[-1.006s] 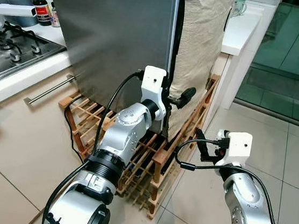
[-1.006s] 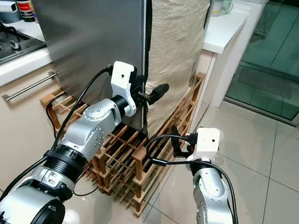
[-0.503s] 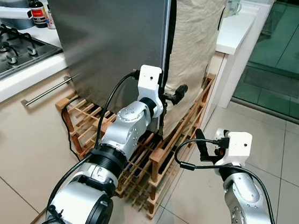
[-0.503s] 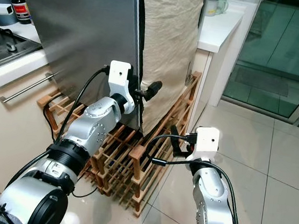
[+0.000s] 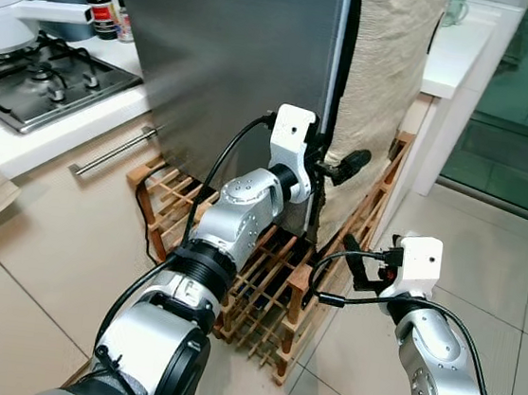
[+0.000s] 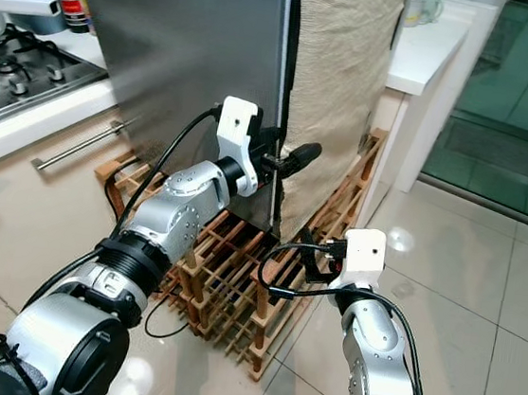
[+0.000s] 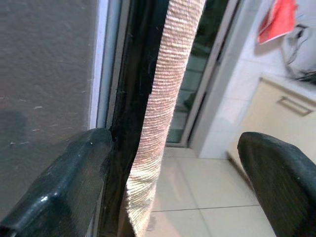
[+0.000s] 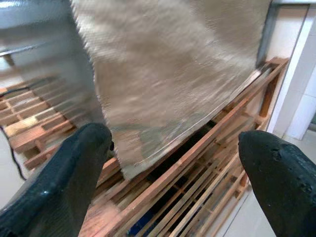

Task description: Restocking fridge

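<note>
We're standing in front of the fridge point(image 5: 233, 51), a big steel box straight ahead, with its door edge running down the right side of the steel face. Our left gripper point(image 5: 336, 169) is up at that edge with its fingers spread wide: in the left wrist view one finger point(image 7: 64, 177) sits right against the dark seam at the steel face, the other is out on the far side of the cloth point(image 7: 165, 98). So the seam and the hanging cloth both sit between the fingers, nothing clamped.

That beige cloth point(image 5: 381, 87) hangs just right of the fridge. Below both there's a wooden rack point(image 5: 264, 283) on the tiled floor point(image 5: 37, 267), with the fridge resting on it.

Our right gripper point(image 5: 352, 260) hangs lower and nearer, to the right of the rack, fingers also wide apart and holding nothing, pointing at the cloth's lower end and the rack slats.

Far left there's a white surface point(image 5: 23, 137) with a gas hob point(image 5: 43, 82) and a dark bottle point(image 5: 97, 9).
</note>
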Robot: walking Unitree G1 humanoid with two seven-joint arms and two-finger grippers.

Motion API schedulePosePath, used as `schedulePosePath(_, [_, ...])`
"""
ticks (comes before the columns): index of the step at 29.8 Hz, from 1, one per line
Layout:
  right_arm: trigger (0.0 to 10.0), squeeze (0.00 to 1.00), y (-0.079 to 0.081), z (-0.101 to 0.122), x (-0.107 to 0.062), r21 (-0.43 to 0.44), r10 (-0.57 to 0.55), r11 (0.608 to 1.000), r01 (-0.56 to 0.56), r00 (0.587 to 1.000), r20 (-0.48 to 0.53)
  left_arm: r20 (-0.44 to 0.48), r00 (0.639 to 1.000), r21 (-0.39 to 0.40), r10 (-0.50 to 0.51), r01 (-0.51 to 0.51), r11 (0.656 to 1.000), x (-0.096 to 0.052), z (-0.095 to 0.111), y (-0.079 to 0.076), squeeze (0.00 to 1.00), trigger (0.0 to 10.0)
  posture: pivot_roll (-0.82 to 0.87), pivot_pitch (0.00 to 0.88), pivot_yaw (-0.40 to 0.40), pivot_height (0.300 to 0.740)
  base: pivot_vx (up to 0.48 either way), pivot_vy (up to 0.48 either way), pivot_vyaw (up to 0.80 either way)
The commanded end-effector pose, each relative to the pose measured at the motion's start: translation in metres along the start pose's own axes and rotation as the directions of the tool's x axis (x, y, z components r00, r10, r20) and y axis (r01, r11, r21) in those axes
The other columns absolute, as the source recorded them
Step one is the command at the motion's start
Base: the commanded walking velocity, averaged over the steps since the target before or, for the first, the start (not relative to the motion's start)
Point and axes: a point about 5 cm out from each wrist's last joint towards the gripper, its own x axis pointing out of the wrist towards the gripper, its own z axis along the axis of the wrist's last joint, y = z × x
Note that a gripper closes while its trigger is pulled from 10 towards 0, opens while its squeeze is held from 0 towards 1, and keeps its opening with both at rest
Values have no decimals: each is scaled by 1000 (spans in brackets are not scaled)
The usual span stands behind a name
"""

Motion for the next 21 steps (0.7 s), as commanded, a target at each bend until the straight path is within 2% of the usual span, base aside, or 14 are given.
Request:
schedulePosePath(1, [10000,43,2,3,-1,3,21,1000,-21,1000,3,76,944,-40,-322,325,945,35,12,-84,0,10000,-286,0,115,740,0,0,0])
schedulePosePath(4, [10000,43,2,-12,-9,-48,50,997,-52,997,-57,95,913,-75,-397,404,912,42,12,-109,0,10000,-297,0,114,740,0,0,0])
schedulePosePath(5, [10000,43,0,-24,-15,-28,43,999,-46,993,-108,121,899,-125,-421,434,892,48,16,-126,0,10000,-315,0,118,740,0,0,0])
schedulePosePath(6, [10000,43,0,-24,-15,-28,43,999,-46,993,-108,121,899,-125,-421,434,892,48,16,-126,0,10000,-315,0,118,740,0,0,0])
schedulePosePath(7, [10000,39,-4,-29,-19,6,16,1000,-16,991,-129,137,879,-143,-457,474,869,51,19,-140,0,10000,-326,0,121,740,0,0,0])
schedulePosePath(12, [10000,39,-10,-27,-20,9,-20,1000,22,993,-117,129,850,-124,-510,524,842,50,19,-152,0,10000,-340,0,140,740,0,0,0])
schedulePosePath(17, [10000,39,-12,-15,-15,4,-44,999,44,997,-65,111,875,-98,-470,481,871,44,16,-131,0,10000,-339,0,141,740,0,0,0])
schedulePosePath(18, [10000,43,-10,-13,-13,2,-39,999,40,998,-56,115,886,-96,-448,459,883,40,17,-120,0,10000,-326,0,133,740,0,0,0])
schedulePosePath(19, [10000,43,-5,-10,-10,3,-27,1000,27,999,-43,120,910,-80,-397,407,910,31,18,-99,0,10000,-317,0,126,740,0,0,0])
schedulePosePath(20, [10000,43,-5,-10,-10,3,-27,1000,27,999,-43,120,910,-80,-397,407,910,31,18,-99,0,10000,-317,0,126,740,0,0,0])
schedulePosePath(21, [10000,43,-3,-8,-9,2,-21,1000,21,999,-37,121,921,-67,-370,380,923,26,19,-90,0,10000,-301,0,117,740,0,0,0])
